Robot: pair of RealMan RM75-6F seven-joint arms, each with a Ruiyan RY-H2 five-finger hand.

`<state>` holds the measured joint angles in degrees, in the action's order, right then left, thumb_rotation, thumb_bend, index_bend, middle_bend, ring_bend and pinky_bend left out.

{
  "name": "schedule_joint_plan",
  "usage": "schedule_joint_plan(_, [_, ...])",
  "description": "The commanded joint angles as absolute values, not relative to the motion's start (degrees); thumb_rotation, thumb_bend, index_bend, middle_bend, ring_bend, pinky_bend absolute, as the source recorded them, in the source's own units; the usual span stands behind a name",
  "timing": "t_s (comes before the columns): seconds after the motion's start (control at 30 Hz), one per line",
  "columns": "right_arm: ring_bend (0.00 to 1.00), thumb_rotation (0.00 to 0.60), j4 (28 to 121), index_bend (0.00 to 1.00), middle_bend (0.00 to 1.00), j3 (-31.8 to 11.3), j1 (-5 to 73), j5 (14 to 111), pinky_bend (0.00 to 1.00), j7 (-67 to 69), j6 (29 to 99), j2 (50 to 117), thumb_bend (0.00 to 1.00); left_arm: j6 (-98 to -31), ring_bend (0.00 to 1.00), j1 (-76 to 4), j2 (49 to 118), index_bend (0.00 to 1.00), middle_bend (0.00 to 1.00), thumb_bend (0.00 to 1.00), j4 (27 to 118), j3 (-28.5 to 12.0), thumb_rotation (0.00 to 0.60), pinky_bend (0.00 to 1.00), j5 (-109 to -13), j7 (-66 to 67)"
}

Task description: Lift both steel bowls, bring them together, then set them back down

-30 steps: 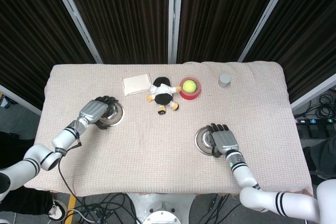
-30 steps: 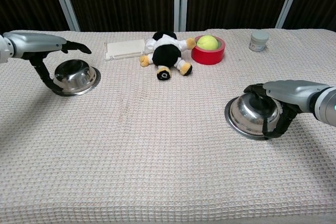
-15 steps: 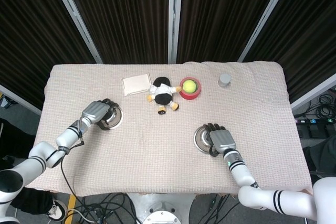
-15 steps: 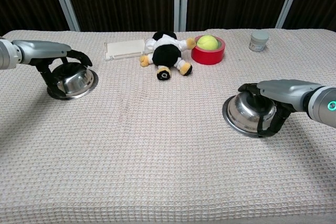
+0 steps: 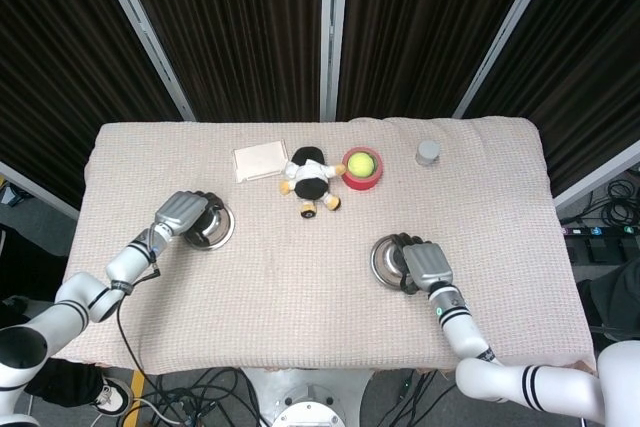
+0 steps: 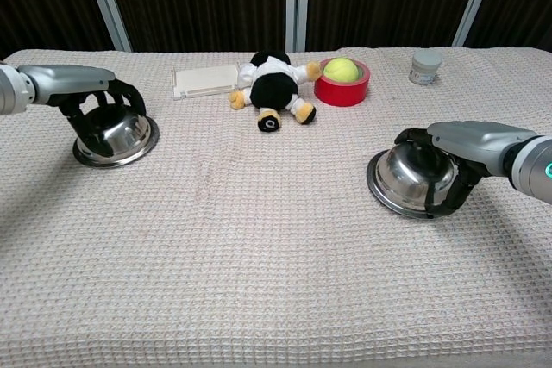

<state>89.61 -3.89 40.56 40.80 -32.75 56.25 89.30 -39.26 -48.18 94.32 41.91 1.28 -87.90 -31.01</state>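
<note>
Two steel bowls lie dome up on the beige cloth. The left bowl (image 5: pixel 212 230) (image 6: pixel 116 137) lies flat at the table's left, and my left hand (image 5: pixel 181 214) (image 6: pixel 90 92) grips it from above with fingers curled down over its dome. At the front right is the right bowl (image 5: pixel 385 262) (image 6: pixel 409 180); my right hand (image 5: pixel 425 264) (image 6: pixel 461 146) clasps it from its right side, fingers wrapped over the top and around the rim. It sits at table height, and I cannot tell whether its rim is off the cloth.
A black and white plush toy (image 5: pixel 311 179) (image 6: pixel 272 88) lies at the back centre. Beside it stand a red ring holding a tennis ball (image 5: pixel 361 167) (image 6: pixel 342 80), a flat white box (image 5: pixel 260 161) (image 6: pixel 204 80) and a small grey jar (image 5: pixel 428 152) (image 6: pixel 425 66).
The left hand's fingers have curled down over its bowl, which slid slightly left. The right hand has tightened on its bowl and shifted a little.
</note>
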Motion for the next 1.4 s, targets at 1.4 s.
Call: schedule_joint_plan(1.4, [0.24, 0.600, 73.77, 0.35, 0.32, -15.36, 38.54, 87.87, 0.35, 79.39, 65.68, 99.55, 0.17, -83.70, 0.29, -37.45, 101.13, 0.33, 0.33, 0.18, 79.05, -14.67, 0.600, 0.44, -89.05, -34.59])
